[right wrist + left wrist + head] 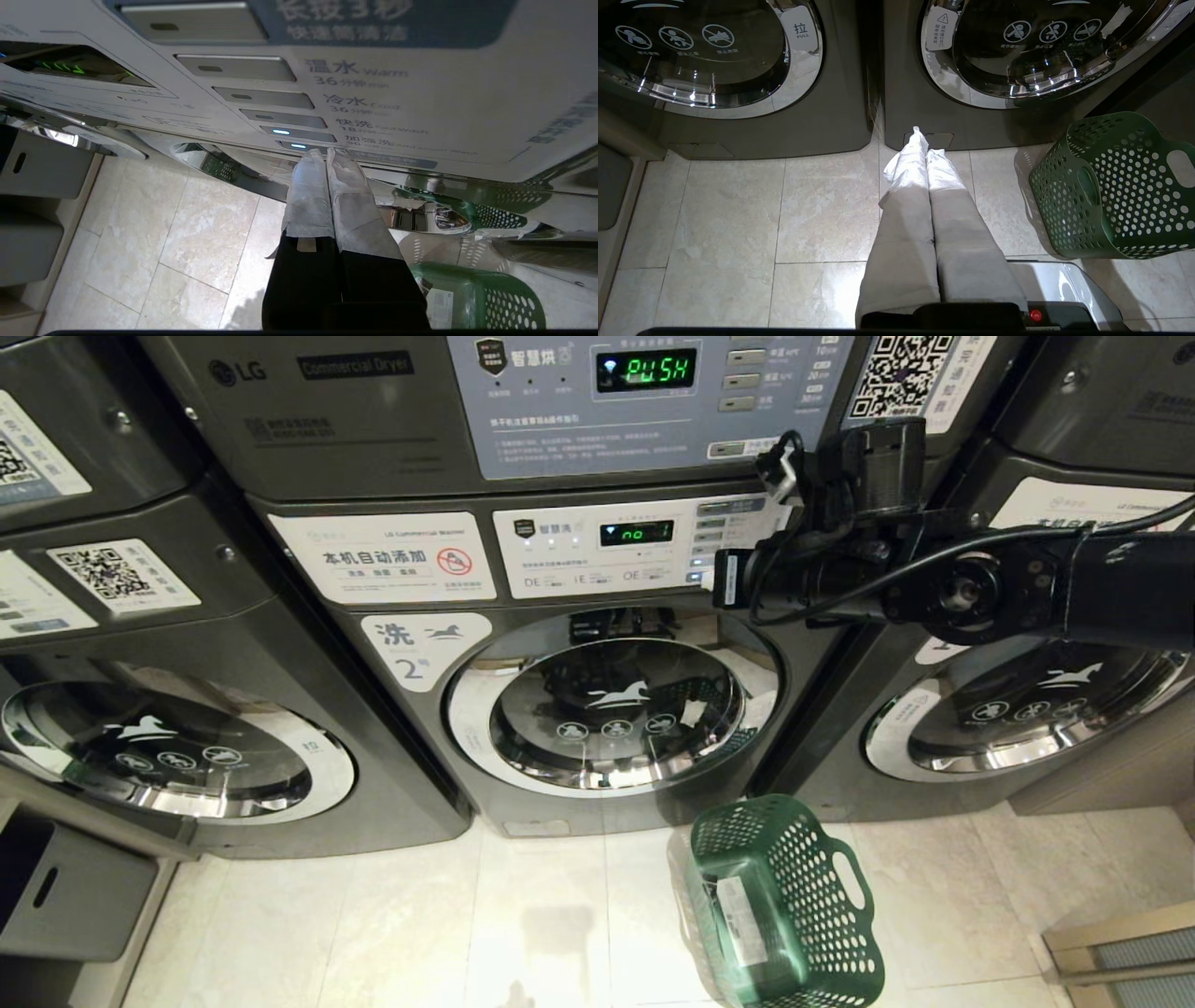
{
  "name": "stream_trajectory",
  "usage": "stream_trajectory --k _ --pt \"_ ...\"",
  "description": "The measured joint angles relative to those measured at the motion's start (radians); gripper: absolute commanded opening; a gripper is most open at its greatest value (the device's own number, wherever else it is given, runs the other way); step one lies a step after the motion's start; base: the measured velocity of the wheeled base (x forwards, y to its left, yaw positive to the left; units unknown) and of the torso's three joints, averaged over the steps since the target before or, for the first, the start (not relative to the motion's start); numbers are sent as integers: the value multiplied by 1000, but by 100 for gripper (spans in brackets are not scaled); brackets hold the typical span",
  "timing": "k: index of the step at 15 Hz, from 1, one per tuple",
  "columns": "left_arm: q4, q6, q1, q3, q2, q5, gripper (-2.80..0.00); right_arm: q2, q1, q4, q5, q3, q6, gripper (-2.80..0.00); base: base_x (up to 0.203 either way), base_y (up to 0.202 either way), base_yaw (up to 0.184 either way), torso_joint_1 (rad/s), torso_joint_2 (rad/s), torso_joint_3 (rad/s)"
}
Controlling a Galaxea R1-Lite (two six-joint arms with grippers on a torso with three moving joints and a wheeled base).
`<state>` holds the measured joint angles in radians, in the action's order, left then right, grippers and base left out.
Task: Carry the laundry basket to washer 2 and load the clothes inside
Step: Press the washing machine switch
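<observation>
The right gripper (326, 156) is raised at the control panel (644, 546) of washer 2 (597, 709), its cloth-wrapped jaws pressed together with nothing between them and their tips at the lowest of a column of flat rectangular buttons (299, 135); whether they actually touch the panel is hard to tell. In the head view the black right arm (980, 583) crosses in from the side and hides the panel's far edge. Below the jaws, the washer's chrome-ringed round glass door (611, 714) is closed, and its dark mirrored glass gives only reflections, so the drum's contents cannot be made out. The laundry basket (794, 905), green plastic with round-holed walls and a loop handle, stands upright on the pale stone-tiled floor (373, 915), low and just beside the washer's base, its white base sticker showing; its lower end is cut off. The left gripper (927, 144) hangs low, jaws together and empty, pointing at the seam between 2 machines, the basket off to one side of it.
</observation>
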<state>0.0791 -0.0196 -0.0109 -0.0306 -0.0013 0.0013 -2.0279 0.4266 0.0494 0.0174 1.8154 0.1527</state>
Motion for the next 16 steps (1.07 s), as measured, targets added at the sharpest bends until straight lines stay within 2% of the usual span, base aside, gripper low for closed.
stream_trajectory --k 5,9,16 --pt "0 0 0 0 0 0 -280 109 8 -103 11 -114 46 -280 0 0 0 0 0 0" --pt "0 0 -1 0 0 0 -280 140 8 -105 12 -162 53 -280 0 0 0 0 0 0" --pt "0 0 0 0 0 0 -280 100 6 -99 11 -152 51 -280 0 0 0 0 0 0"
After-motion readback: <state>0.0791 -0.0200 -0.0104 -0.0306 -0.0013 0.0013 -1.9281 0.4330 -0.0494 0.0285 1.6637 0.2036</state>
